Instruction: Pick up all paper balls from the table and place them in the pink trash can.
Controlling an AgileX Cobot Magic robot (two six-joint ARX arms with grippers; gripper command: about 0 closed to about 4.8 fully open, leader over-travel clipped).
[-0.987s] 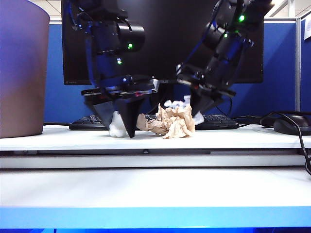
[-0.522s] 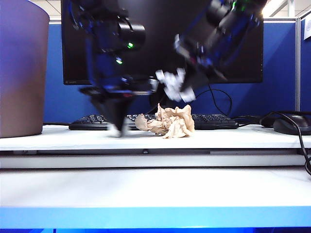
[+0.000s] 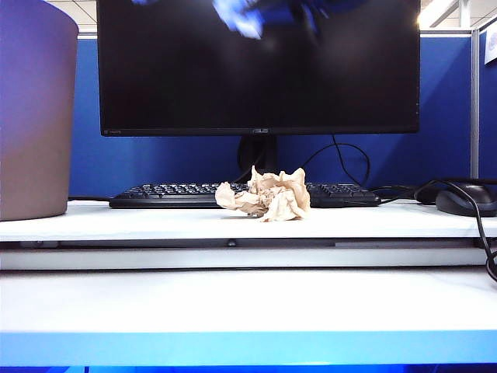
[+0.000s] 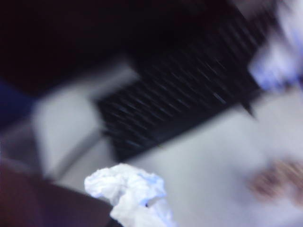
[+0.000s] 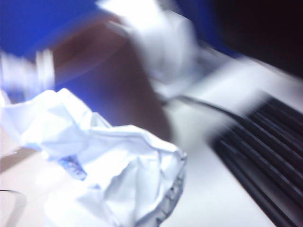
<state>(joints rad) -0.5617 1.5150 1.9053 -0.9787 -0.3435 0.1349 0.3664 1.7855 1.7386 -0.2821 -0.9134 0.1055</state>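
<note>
A tan paper ball [image 3: 268,196] lies on the table [image 3: 248,225] in front of the keyboard. The pink trash can [image 3: 35,109] stands at the far left. Both arms are raised nearly out of the exterior view; a blurred white paper wad [image 3: 237,15] shows at its upper edge, and which gripper carries it I cannot tell. My left gripper [image 4: 135,208] is shut on a white paper ball [image 4: 130,194], high above the table. My right gripper [image 5: 137,203] is shut on a larger white paper ball [image 5: 109,165], with the trash can [image 5: 118,71] behind it.
A black keyboard [image 3: 171,194] and a monitor [image 3: 260,66] stand behind the tan ball. A dark mouse [image 3: 466,200] with its cable lies at the right. A blue partition closes off the back.
The left gripper closed on a white ball on the table and lifted it. Both arms rose with their balls out of the top of the exterior view. The tan ball stayed put.
</note>
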